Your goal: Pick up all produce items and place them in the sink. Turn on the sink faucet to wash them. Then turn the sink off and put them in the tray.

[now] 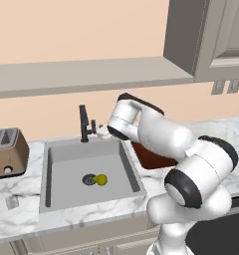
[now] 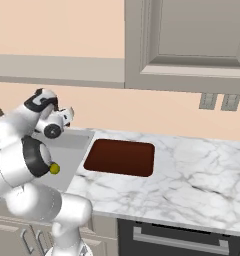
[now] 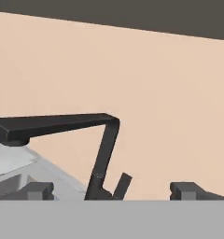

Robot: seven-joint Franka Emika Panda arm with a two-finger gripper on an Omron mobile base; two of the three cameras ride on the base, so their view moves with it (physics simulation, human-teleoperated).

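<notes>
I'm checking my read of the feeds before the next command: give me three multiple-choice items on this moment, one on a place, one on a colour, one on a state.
1. Where is the yellow fruit?
A. on the tray
B. in the sink, beside the drain
C. on the toaster

2. What colour is the tray?
A. dark red-brown
B. white
C. blue

3. How do the tool's fingers stand?
A. shut on the fruit
B. shut on the faucet spout
C. spread apart, holding nothing

Key: 1 B, the left base view shows the fruit on the floor of the sink next to the drain. 2 A, the right base view shows the tray dark red-brown on the marble counter. 3 C, the hand view shows the fingers wide apart with the faucet seen between them, nothing gripped.
</notes>
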